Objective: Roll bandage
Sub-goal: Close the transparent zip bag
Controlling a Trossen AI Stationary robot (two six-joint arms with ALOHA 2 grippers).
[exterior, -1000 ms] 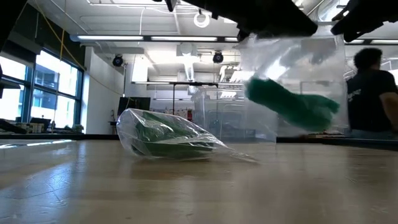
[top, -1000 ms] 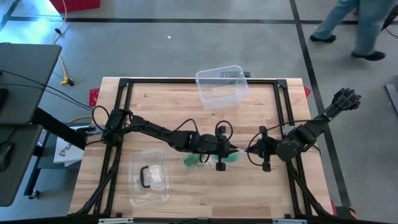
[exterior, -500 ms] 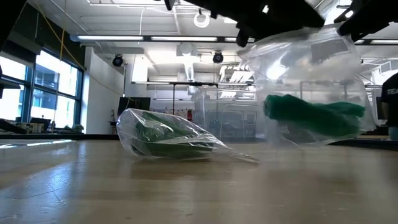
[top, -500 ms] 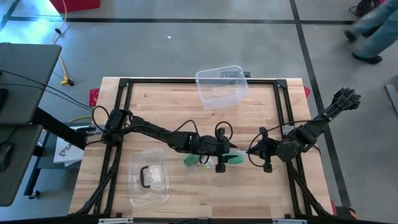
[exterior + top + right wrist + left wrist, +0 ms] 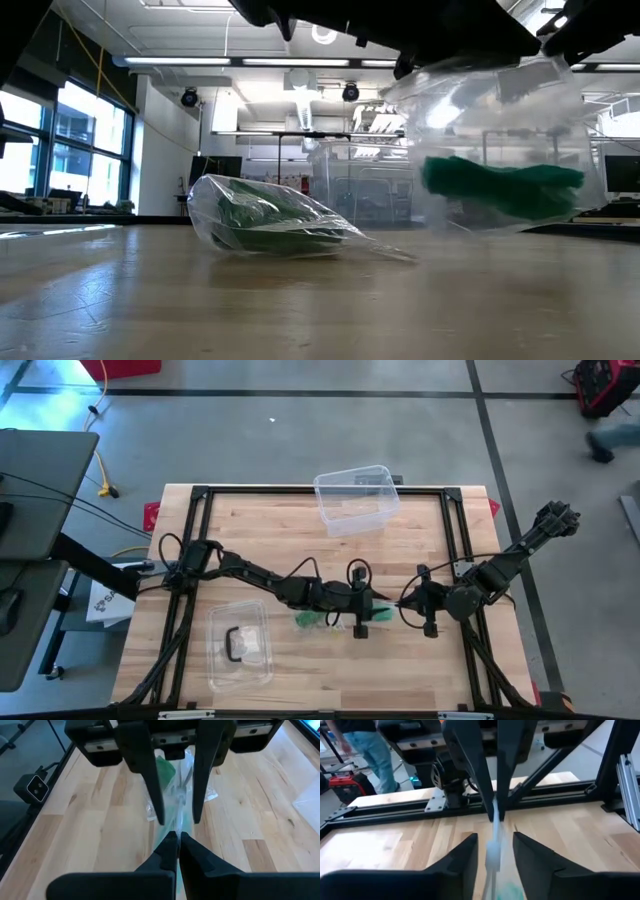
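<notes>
Two robot arms meet over the middle of the wooden worktop (image 5: 270,520), sharing one clear plastic bag (image 5: 500,140) with a green bandage (image 5: 505,188) slumped inside, hanging just clear of the wood. The right gripper (image 5: 174,851) is pinched tight on the bag's top edge. The left gripper (image 5: 494,851) faces it with its fingers parted narrowly either side of that edge, apparently not clamping it.

The film looks light, limp and slippery, so it likely needs pinching at its edge, while the soft bandage sags and should shift as the bag tilts; taking it through the mouth seems the safer bet.

The low view best shows the bag's belly and the bandage inside it, plus a second bag (image 5: 270,218) of green material lying on the worktop to the left. The wrist views show the grip on the edge, hidden from above. The overhead view adds an empty clear tub (image 5: 356,498) at the far edge and a lidded container (image 5: 240,645) near the left front.
</notes>
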